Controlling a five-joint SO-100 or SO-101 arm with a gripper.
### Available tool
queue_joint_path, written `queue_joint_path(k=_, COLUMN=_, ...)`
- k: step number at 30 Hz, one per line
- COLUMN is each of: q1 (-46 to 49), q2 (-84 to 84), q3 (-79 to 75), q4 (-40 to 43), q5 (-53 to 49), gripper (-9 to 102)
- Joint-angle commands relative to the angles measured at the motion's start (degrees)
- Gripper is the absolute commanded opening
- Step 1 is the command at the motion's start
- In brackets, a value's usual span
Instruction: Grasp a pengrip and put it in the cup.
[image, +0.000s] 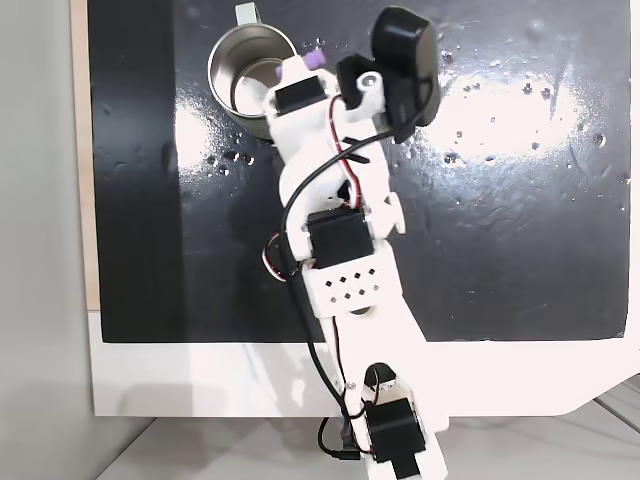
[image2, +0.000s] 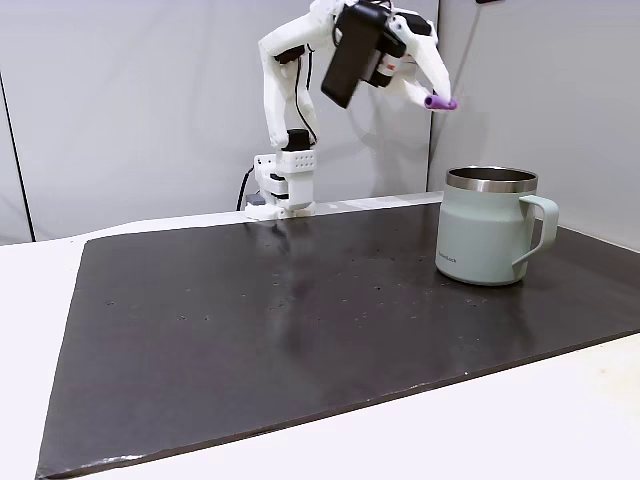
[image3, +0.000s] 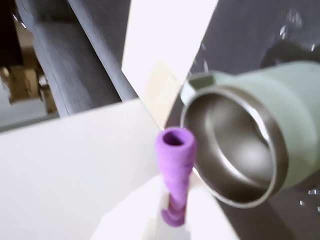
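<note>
Purple pengrip (image3: 174, 172) in gripper (image3: 173, 220), beside cup (image3: 260, 150)

surface: white table (image2: 30, 300) | on it: black mat (image2: 250, 330) | on mat: cup (image2: 490, 235)

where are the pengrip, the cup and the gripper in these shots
pengrip (image3: 174, 165), wrist view, on its ribbed purple body below the flared open end
cup (image2: 480, 240), a fixed view, on its pale green outer wall
gripper (image2: 437, 101), a fixed view, at the fingertips, shut on the pengrip above the cup
</note>
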Motion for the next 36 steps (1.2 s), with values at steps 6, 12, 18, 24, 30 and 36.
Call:
queue_joint_path(k=6, q1=-6.59, q2=-0.09, q3=1.49, q4=-5.27, q5=0.26, gripper=0)
queue_joint_path(k=12, q1=-6.33, q2=-0.88, q3=4.92, q4=-10.46, q5=-1.32, gripper=0)
queue_joint_path(k=18, q1=-4.22, q2=-5.27, q3=3.60, q4=-13.97, q5=-1.32, gripper=0)
queue_joint_path(k=24, q1=-4.48, q2=-7.65, q3=2.64, q4=-16.00, q5=-1.14, gripper=0)
queue_joint_path(k=30, q1=-4.39, q2=-8.88, q3=3.08, q4=-17.23, q5=-1.05, gripper=4)
queue_joint_path(k=36, q1=-4.13, q2=-8.79, q3=3.34, q4=-16.96, q5=-1.32, gripper=20)
